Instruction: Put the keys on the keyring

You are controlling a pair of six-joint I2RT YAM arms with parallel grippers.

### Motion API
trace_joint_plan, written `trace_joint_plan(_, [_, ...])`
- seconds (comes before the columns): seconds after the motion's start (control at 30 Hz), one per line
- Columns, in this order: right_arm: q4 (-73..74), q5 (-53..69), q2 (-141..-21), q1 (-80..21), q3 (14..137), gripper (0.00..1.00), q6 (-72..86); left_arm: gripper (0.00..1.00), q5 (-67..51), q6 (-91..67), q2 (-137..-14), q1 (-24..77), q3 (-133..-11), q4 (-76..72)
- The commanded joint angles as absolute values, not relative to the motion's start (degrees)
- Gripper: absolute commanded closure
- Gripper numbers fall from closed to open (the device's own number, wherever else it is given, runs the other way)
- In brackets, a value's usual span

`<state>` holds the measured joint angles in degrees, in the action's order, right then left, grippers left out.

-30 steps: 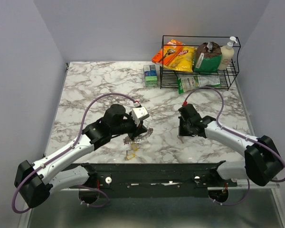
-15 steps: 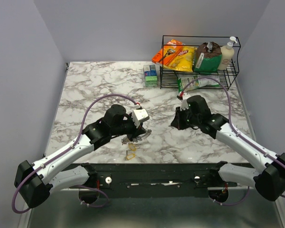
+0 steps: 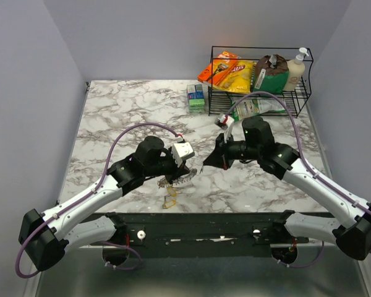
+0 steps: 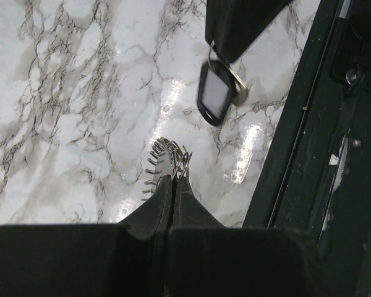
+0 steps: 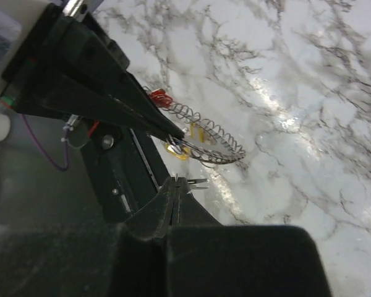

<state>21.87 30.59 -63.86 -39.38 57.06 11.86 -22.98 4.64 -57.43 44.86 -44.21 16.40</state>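
The keyring (image 3: 182, 178) is a thin coiled wire ring, hanging a little above the marble. My left gripper (image 3: 177, 172) is shut on its rim, seen close up where the ring (image 4: 166, 157) sticks out past the shut gripper (image 4: 172, 180). My right gripper (image 3: 205, 167) is shut on a single key (image 4: 215, 94) that hangs from its tip just right of the ring. In the right wrist view that key (image 5: 196, 182) pokes edge-on from the shut right gripper (image 5: 177, 182), just below the keyring (image 5: 213, 141). A yellow-headed key (image 3: 170, 201) hangs from the ring.
A black wire rack (image 3: 303, 99) at the back right holds snack bags and a soap bottle (image 3: 297, 68). Small boxes (image 3: 196, 97) stand left of it, and a green bag (image 3: 250, 108) lies under it. A black rail (image 3: 198, 224) runs along the table's near edge.
My right arm has swung left and forward, bringing its key from the right of the table up beside the keyring. The left arm and the ring have hardly moved.
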Motion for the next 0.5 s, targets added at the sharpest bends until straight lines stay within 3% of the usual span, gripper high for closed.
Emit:
trace_joint_plan(0.0, [20.1, 33.8, -67.3, -43.7, 59.5, 1.0, 11.5, 1.0, -22.8, 5.1, -56.8, 45.2, -45.9, 15.8])
trace_joint_plan(0.47, [17.9, 29.4, -70.9, -48.7, 60.2, 1.0, 12.7, 1.0, -22.4, 4.3, -57.2, 45.2, -46.8, 16.7])
